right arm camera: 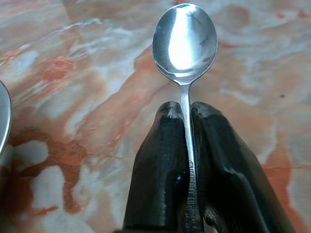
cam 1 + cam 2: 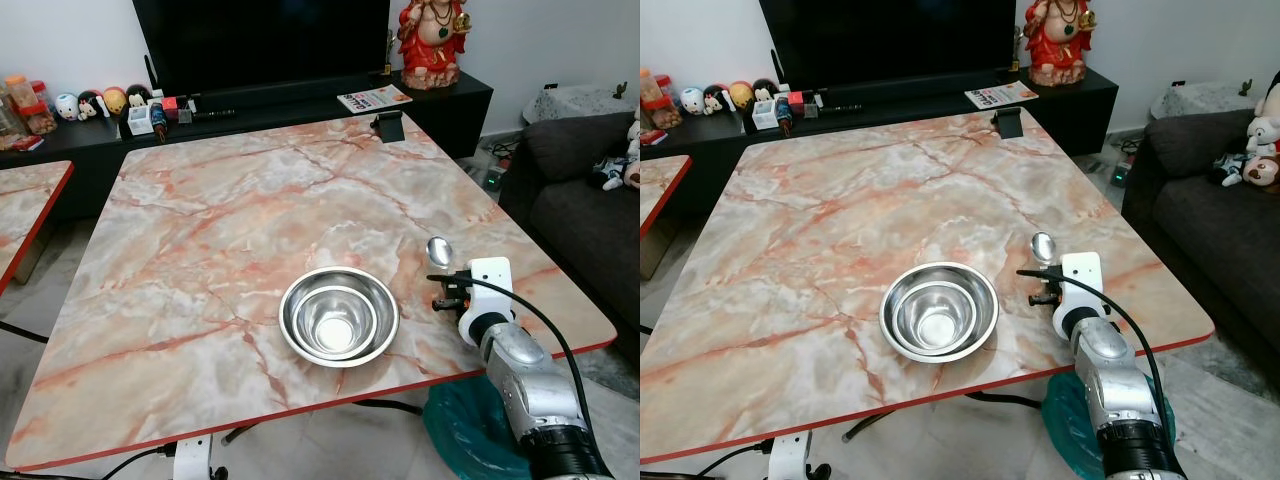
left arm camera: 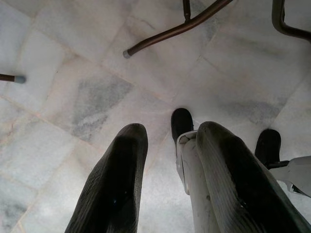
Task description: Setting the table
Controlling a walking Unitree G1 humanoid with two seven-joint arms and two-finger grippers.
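1. Here we see a square table (image 2: 200, 230) with a glossy marbled top in pink, cream and rust veins, trimmed by a thin red edge.
2. Near the table's front edge sit two nested steel bowls (image 2: 339, 316), round, shiny and shallow.
3. Just right of the bowls, our right gripper (image 1: 186, 114) has its ribbed black fingers (image 1: 160, 165) pinched flat against the thin handle of a polished spoon (image 1: 184, 41), its oval bowl facing up over the tabletop.
4. Beyond the bowls the marble lies bare to the far edge, where a small black stand (image 2: 387, 125) sits.
5. Our left gripper (image 3: 167, 133) hangs below the table over pale stone floor tiles, its fingers slightly parted and holding nothing.
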